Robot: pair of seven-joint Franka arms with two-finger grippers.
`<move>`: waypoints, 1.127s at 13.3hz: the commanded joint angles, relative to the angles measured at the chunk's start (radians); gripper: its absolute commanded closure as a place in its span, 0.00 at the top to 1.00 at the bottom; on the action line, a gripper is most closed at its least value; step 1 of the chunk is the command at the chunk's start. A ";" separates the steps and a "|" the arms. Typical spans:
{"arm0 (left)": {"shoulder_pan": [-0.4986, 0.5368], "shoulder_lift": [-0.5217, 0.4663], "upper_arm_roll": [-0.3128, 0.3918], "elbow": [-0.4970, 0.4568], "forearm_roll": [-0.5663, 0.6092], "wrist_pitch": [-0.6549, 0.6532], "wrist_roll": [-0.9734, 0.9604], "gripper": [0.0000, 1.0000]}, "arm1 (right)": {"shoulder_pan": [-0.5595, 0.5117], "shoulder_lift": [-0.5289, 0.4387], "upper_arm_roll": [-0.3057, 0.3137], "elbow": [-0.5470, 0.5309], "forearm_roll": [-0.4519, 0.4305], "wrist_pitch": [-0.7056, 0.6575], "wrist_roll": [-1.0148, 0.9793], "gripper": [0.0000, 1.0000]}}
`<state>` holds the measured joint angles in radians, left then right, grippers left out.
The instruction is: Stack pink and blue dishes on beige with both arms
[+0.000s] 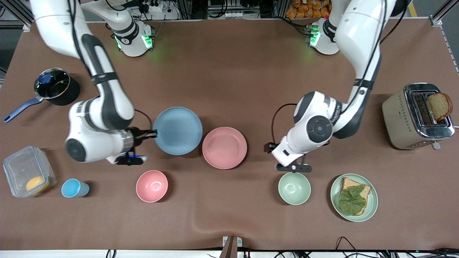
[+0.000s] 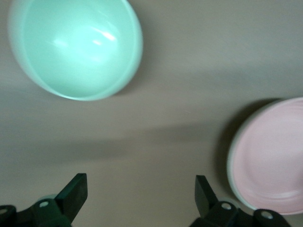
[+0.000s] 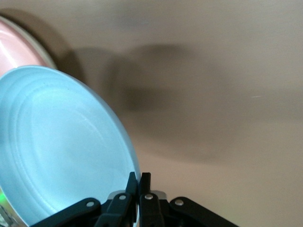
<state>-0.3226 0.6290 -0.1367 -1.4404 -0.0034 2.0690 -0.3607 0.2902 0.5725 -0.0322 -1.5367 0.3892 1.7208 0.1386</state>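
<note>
The blue plate point(image 1: 178, 130) is pinched at its rim by the right end effector point(image 1: 150, 134), whose fingers are pressed tight on the edge at the plate's nine o'clock in the front view; in the right wrist view the blue plate point(image 3: 57, 146) appears tilted and lifted above the bench point(image 3: 213, 94), with its shadow on the brown surface. The pink plate point(image 1: 224, 147) lies on the beige plate just beside the blue one, at about its four o'clock, rims close — whether they touch cannot be told. A sliver of the pink plate point(image 3: 19, 47) shows past the blue rim in the right wrist view.

The left end effector point(image 1: 294, 167) hangs over bare bench between the pink plate and the green bowl point(image 1: 294, 188), its fingers point(image 2: 73, 191) spread wide and holding nothing; its wrist view shows the green bowl point(image 2: 75, 47) and the pink plate point(image 2: 270, 156) well apart.

Farther out — a pink bowl point(image 1: 152, 186) at the blue plate's seven o'clock, a blue cup point(image 1: 73, 188), a clear container point(image 1: 27, 175), a saucepan point(image 1: 55, 87), a green plate with bread and lettuce point(image 1: 354, 197), and a toaster point(image 1: 416, 116) holding a slice.
</note>
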 commanded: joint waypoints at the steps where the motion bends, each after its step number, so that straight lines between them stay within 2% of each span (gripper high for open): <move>1: 0.045 -0.086 0.000 -0.018 0.054 -0.085 0.054 1.00 | 0.091 0.059 -0.014 0.070 0.023 0.048 0.116 0.00; 4: 0.140 -0.169 -0.001 -0.018 0.056 -0.183 0.176 1.00 | 0.177 0.116 -0.014 0.101 0.026 0.193 0.205 0.00; 6: 0.169 -0.250 0.000 -0.017 0.056 -0.263 0.184 1.00 | 0.207 0.144 -0.012 0.105 0.045 0.259 0.210 0.00; 8: 0.223 -0.322 -0.012 -0.009 0.048 -0.349 0.195 1.00 | 0.224 0.162 -0.012 0.112 0.048 0.289 0.211 0.00; 11: 0.235 -0.409 -0.004 0.000 0.049 -0.444 0.201 1.00 | 0.233 0.179 -0.012 0.135 0.051 0.293 0.216 0.00; 12: 0.273 -0.439 -0.010 0.000 0.039 -0.466 0.241 1.00 | 0.233 0.181 -0.012 0.139 0.072 0.293 0.216 0.10; 13: 0.296 -0.465 -0.017 -0.012 0.034 -0.466 0.282 1.00 | 0.233 0.181 -0.014 0.142 0.112 0.293 0.217 0.57; 14: 0.303 -0.507 -0.005 -0.055 0.030 -0.469 0.295 1.00 | 0.234 0.178 -0.014 0.151 0.121 0.292 0.216 1.00; 15: 0.300 -0.543 0.021 -0.105 0.016 -0.463 0.296 1.00 | 0.234 0.178 -0.014 0.167 0.125 0.292 0.217 1.00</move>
<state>-0.0415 0.1666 -0.1320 -1.4417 0.0296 1.5997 -0.0977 0.5145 0.7364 -0.0348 -1.4204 0.4765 2.0252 0.3430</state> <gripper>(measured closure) 0.000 0.855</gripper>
